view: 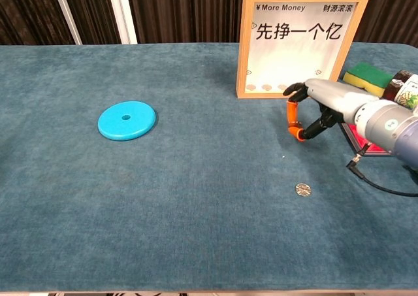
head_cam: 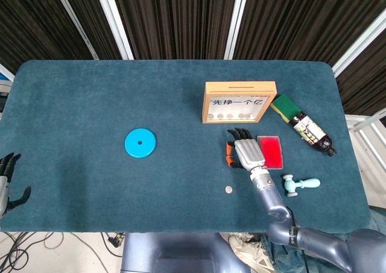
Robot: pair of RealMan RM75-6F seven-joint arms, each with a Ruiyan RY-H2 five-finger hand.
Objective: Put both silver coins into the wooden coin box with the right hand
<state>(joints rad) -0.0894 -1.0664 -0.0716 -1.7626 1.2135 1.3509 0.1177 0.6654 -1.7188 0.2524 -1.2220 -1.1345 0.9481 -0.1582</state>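
The wooden coin box (head_cam: 239, 102) (view: 298, 41) stands upright at the back right, with several coins along its bottom behind the clear front. My right hand (head_cam: 247, 153) (view: 326, 106) hovers just in front of the box. Its orange-tipped thumb and finger are pinched together, apparently on a silver coin that they hide. Another silver coin (head_cam: 228, 190) (view: 302, 189) lies flat on the cloth, nearer me than the hand. My left hand (head_cam: 6, 176) hovers over the table's front left part with its fingers apart, holding nothing.
A blue disc (head_cam: 140, 143) (view: 127, 120) lies left of centre. Right of my hand is a red flat case (head_cam: 271, 151). A yellow-green sponge (head_cam: 285, 107), a dark bottle (head_cam: 310, 131) and a teal toy (head_cam: 300, 184) lie at the right.
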